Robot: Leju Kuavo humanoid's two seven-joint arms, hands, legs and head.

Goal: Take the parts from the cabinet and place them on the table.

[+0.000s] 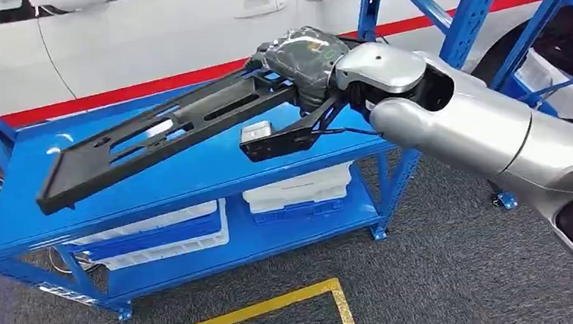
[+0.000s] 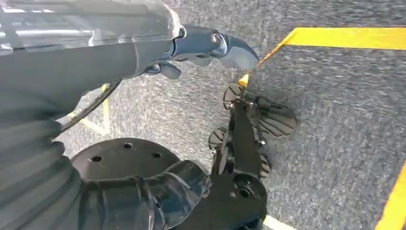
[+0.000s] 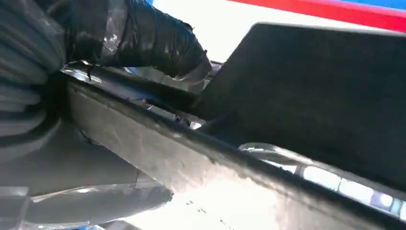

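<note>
While the right hand (image 1: 308, 60), wrapped in dark film, clamps around one end of the long black part (image 1: 167, 132), that part hangs tilted just above the top shelf of the blue cabinet (image 1: 215, 167), its far end dipping toward the shelf's front edge. White trays (image 1: 298, 188) sit on the cabinet's lower shelf, and a white car body (image 1: 145, 35) stands behind the cabinet. Away from the cabinet, the left hand (image 2: 206, 48) hangs over grey carpet with nothing in it, fingers loosely apart.
</note>
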